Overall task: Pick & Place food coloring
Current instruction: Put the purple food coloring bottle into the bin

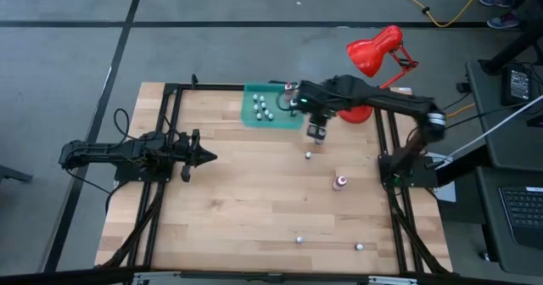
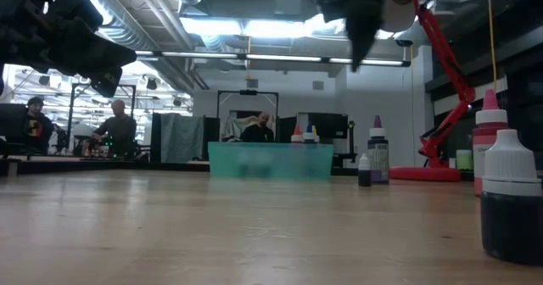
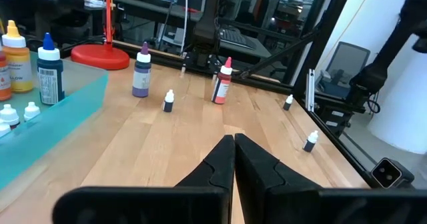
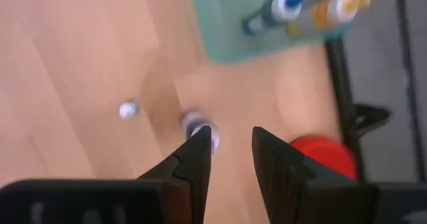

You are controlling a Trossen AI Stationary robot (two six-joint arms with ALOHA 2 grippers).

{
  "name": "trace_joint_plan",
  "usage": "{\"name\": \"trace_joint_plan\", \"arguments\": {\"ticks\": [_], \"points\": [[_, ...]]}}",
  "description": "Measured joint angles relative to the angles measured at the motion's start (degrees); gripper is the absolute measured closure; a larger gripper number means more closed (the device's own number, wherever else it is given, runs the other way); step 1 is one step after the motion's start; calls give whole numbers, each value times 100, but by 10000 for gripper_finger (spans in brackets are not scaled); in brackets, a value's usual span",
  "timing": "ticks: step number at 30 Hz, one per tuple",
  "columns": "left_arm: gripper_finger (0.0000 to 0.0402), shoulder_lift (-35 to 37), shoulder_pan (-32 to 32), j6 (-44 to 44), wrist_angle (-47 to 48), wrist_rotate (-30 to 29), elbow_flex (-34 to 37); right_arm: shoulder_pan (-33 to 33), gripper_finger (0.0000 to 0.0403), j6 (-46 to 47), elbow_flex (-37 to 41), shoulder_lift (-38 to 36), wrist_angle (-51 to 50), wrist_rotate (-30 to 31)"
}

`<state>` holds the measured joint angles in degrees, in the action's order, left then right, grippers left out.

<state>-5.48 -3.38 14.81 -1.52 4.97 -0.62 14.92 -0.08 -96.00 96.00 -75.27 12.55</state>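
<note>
counter: pale wood | tray: teal-green | lamp: red | bottles: purple, red-pink, blue, orange | fingers: black

Left arm: stretched low along the left side of the counter, pointing toward the middle.
Left claw: fingers pressed together, nothing between them.
Right arm: reaches from the right edge toward the far middle, wrist bent down.
Right claw: pointing down, fingers parted with a gap.
</note>
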Motion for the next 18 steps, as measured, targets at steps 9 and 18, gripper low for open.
{"name": "trace_joint_plan", "arguments": {"ticks": [9,18], "points": [[392,0,0,0,0,2,0,30,254,306,2176,-1904,1257,-208],[392,0,1,0,0,2,0,554,120,399,3785,-2104,2638,-571]]}}
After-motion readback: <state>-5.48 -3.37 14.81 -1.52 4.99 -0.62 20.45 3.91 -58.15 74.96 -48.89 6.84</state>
